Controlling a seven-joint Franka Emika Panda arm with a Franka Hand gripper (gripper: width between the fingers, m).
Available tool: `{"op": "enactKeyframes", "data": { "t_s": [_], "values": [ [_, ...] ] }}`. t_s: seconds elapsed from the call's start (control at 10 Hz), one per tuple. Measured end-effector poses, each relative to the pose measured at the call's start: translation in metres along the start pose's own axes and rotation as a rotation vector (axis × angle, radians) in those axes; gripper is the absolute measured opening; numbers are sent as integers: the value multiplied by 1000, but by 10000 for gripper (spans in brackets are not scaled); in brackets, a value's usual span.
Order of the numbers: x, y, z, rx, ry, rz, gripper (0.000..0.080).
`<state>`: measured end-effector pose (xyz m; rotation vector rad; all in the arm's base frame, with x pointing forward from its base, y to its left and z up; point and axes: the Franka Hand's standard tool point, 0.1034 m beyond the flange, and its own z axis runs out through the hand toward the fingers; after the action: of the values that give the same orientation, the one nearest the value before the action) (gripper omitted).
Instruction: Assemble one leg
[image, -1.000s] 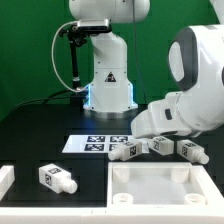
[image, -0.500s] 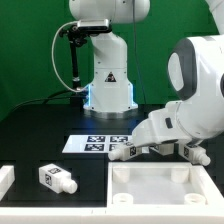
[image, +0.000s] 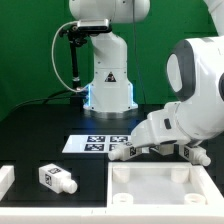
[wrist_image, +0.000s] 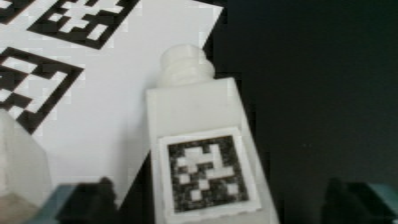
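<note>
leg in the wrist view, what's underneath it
The leg lies on the black table, and its stub end appears to reach over the marker board edge. Whatever lies directly beneath its body is covered.

Smooth, seemingly matt plastic leg (wrist_image: 192, 110)

Exterior view: looks from the near side of the table (image: 40, 140), a bit above, facing the arm's base (image: 108, 85) far back; it sees the whole scene.
Wrist view: very close, looking down on a leg (wrist_image: 199, 140).
Both see: the marker board (image: 95, 143) and that leg.
</note>
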<state>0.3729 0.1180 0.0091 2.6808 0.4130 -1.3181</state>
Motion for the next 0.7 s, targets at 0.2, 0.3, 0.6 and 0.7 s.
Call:
{"op": "enactKeyframes", "data": {
  "t_s": [0.2, 0.3, 0.6, 0.7],
  "values": [
    [0, 0, 0, 0, 0, 0, 385],
    [0, 0, 0, 0, 0, 0, 285],
    [-31, 22, -47, 41, -26, 20, 285],
    [-40, 33, -73, 76, 9, 46, 285]
  ]
}}
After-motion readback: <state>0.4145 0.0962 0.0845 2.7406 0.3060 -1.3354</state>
